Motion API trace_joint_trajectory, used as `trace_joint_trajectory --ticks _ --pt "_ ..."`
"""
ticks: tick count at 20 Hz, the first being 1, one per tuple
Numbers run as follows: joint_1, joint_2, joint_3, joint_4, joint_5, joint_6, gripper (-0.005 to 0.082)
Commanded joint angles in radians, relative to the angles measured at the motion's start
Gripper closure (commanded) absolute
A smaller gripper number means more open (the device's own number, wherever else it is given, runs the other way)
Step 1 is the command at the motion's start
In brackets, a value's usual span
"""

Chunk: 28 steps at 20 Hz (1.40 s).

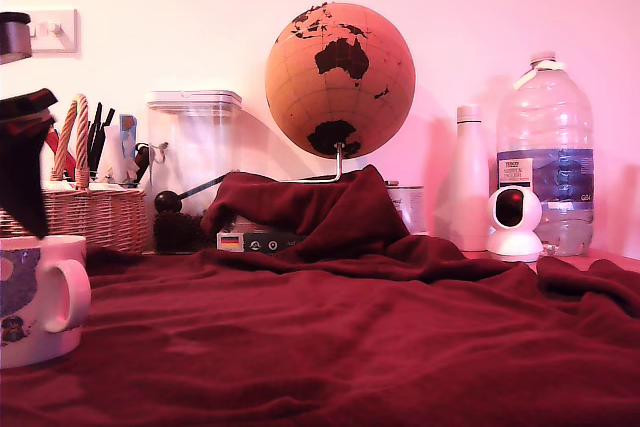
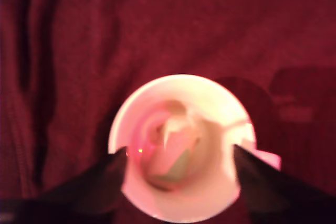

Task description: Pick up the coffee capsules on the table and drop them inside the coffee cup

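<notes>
Gripper [image 2: 181,156] poised directly above the white coffee cup [image 2: 181,148], jaws spread wide, one dark finger [image 2: 102,179] at either side of the rim, nothing between them. Pale coffee capsules [image 2: 170,148] lie blurred inside the cup; their number cannot be told. In the exterior view the cup [image 1: 35,297] stands on the red-draped table [image 1: 350,347] at the exterior view's left edge, beneath the gripper [image 1: 25,167]. The large water bottle [image 1: 545,152] carries a label reading "TESCO".
</notes>
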Motion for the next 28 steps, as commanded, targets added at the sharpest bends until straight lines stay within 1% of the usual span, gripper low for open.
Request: trace_joint_trajectory --ticks 1,5,7,8,9,10,12,13,14,18,21,22,27,28 --pt "0.001 0.008 0.017 -0.009 -0.002 0.005 0.0047" --pt "0.001 0.006 0.047 -0.029 -0.002 0.005 0.0052" --pt "0.001 0.006 0.049 -0.035 0.002 0.008 0.0122" --pt "0.001 0.006 0.049 -0.042 0.004 0.008 0.0188" --pt "0.001 0.006 0.049 -0.047 0.01 0.008 0.0275" --pt "0.001 0.006 0.049 -0.052 0.015 0.008 0.0389" --pt "0.001 -0.001 0.049 -0.06 0.04 0.008 0.0658" --pt "0.001 -0.008 0.049 -0.057 0.046 0.008 0.0753" --pt "0.001 -0.021 0.049 -0.055 0.056 0.008 0.0795" --pt "0.001 -0.117 0.049 -0.026 0.066 0.008 0.0793" --pt "0.001 -0.212 0.049 -0.01 0.089 0.008 0.0793" --pt "0.001 -0.233 0.049 -0.012 0.089 0.007 0.0793" --pt "0.001 -0.254 0.048 -0.081 0.092 0.004 0.0793" --pt "0.0 -0.255 0.048 -0.09 0.096 -0.004 0.0793"
